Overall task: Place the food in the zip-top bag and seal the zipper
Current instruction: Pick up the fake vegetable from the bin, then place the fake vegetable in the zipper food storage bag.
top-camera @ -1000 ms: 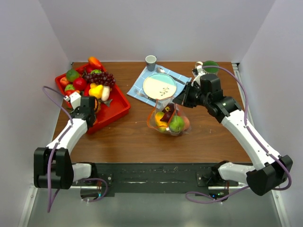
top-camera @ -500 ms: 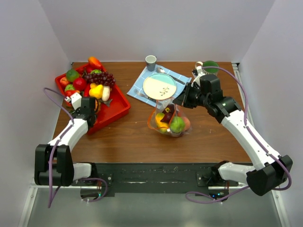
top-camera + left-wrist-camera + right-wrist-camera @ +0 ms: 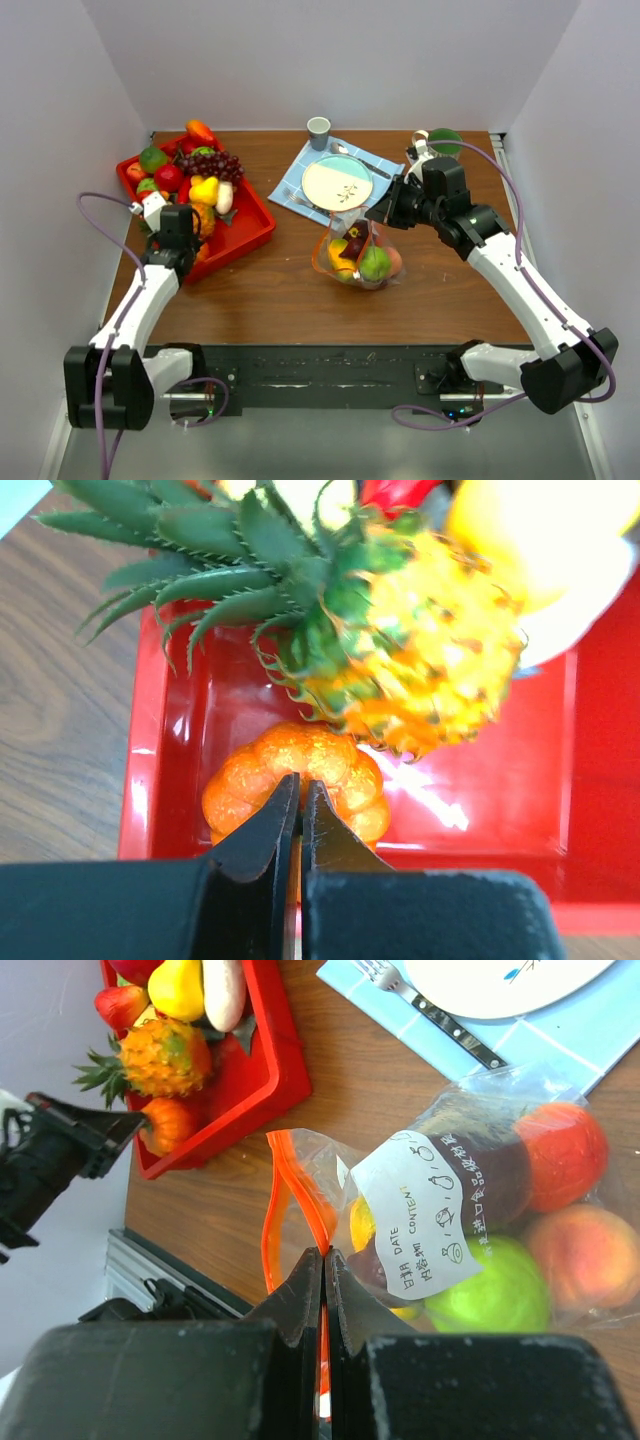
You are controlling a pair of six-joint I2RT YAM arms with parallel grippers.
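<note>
At red tray [image 3: 145, 780]: left claw [image 3: 300, 790] closed, angled down at orange pumpkin [image 3: 345, 770] | right claw [image 3: 325, 1260] pinching the zipper [image 3: 270, 1230], arm outstretched

You have a brown wood-grain table [image 3: 280, 300] boxed in by 3 plain white walls: a back wall [image 3: 330, 60] and 2 side walls [image 3: 50, 150]. A black rail [image 3: 320, 375] runs along the table's near edge, with a grey surface [image 3: 320, 455] below it. The light is even and soft.

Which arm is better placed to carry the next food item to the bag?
Left. The left gripper looks shut on the orange pumpkin in the red tray; the right gripper pinches the zipper.
</note>
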